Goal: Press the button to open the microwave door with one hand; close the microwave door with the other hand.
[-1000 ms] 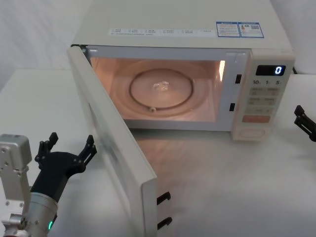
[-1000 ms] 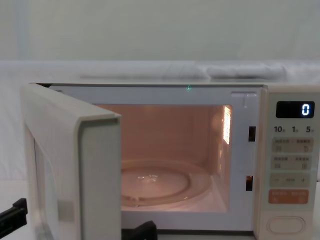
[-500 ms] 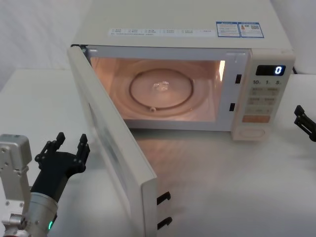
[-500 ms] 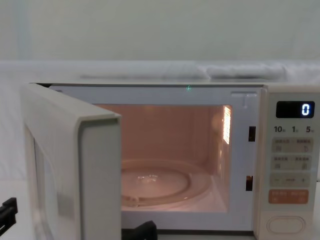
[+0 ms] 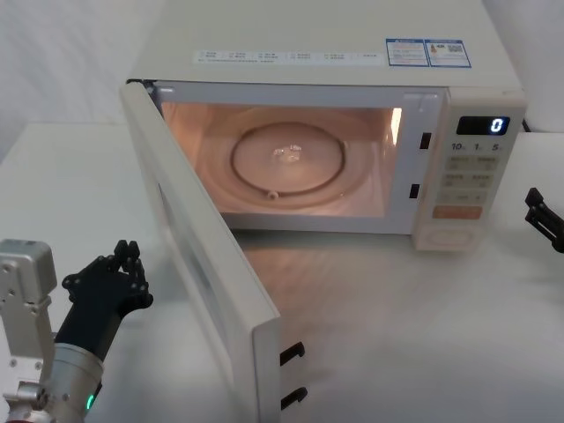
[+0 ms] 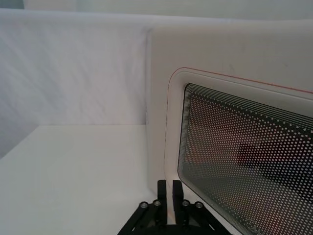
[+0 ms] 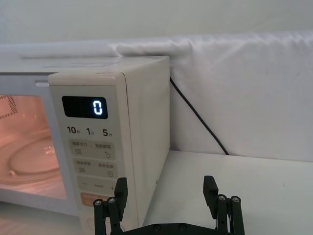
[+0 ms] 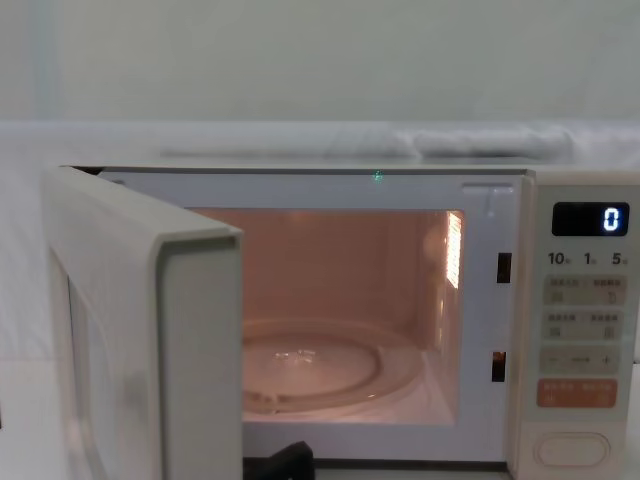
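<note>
Head view: microwave door (image 5: 198, 264) open, left end effector (image 5: 123, 264) closed.

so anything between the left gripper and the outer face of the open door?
No. In the head view, bare white table separates the shut left gripper from the microwave door.

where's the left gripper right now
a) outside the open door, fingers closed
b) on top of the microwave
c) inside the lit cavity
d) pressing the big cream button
a: the left gripper sits with fingers together on the outer side of the open microwave door, apart from it.
</note>
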You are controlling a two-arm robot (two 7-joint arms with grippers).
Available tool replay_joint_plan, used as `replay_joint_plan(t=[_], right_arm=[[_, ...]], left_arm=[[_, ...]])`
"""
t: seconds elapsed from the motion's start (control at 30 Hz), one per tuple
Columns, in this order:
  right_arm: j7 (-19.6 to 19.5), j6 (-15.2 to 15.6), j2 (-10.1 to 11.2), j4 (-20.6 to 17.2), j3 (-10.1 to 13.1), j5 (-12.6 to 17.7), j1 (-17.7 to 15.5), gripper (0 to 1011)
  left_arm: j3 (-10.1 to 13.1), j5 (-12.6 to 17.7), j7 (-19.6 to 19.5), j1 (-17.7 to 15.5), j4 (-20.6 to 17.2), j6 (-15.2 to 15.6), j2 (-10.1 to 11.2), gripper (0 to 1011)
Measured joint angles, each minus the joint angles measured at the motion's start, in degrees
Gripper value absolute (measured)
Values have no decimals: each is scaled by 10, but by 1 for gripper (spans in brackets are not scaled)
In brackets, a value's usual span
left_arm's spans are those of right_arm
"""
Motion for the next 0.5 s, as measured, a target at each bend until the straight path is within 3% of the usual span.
replay_joint_plan(t=[0.13, 0.5], right_arm=[[0, 0, 0, 0, 0, 0, 0, 1002], [0, 0, 0, 0, 0, 0, 0, 1002]], left_arm=[[0, 0, 0, 0, 0, 0, 0, 0], [0, 0, 0, 0, 0, 0, 0, 0]])
